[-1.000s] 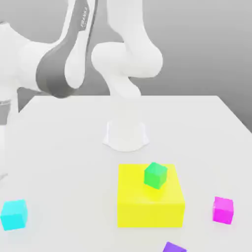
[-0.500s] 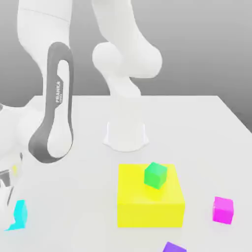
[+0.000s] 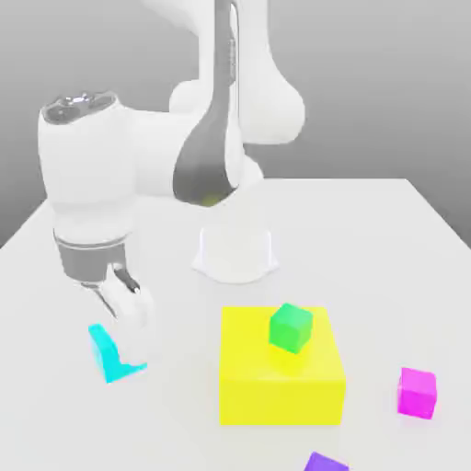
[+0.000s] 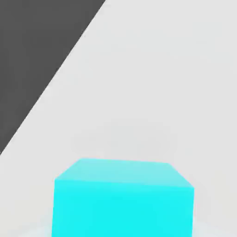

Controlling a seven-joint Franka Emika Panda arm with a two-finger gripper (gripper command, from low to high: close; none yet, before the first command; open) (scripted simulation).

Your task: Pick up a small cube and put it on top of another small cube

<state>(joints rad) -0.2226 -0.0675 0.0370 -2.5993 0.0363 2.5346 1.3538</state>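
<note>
The small cube (image 3: 112, 357), plain cyan, hangs tilted just above the white table at the exterior view's left. My gripper (image 3: 130, 322) is shut on it, and its white fingers (image 3: 127, 304) cover the cube's upper right part. In the hand view the cyan cube (image 4: 122, 199) sits close up against the pale table surface. A green cube (image 3: 291, 327) rests on top of the big yellow block (image 3: 281, 386), to the right of the held cube in the exterior view.
A magenta cube (image 3: 417, 393) lies on the table (image 3: 368, 239) at the exterior view's right. A purple cube (image 3: 324, 463) peeks in at the lower edge. The robot's white base (image 3: 235, 250) stands behind the yellow block.
The gripper came down at the left, shut on the cyan cube, and has carried it rightward and slightly up, now tilted. The other cubes have not moved.
</note>
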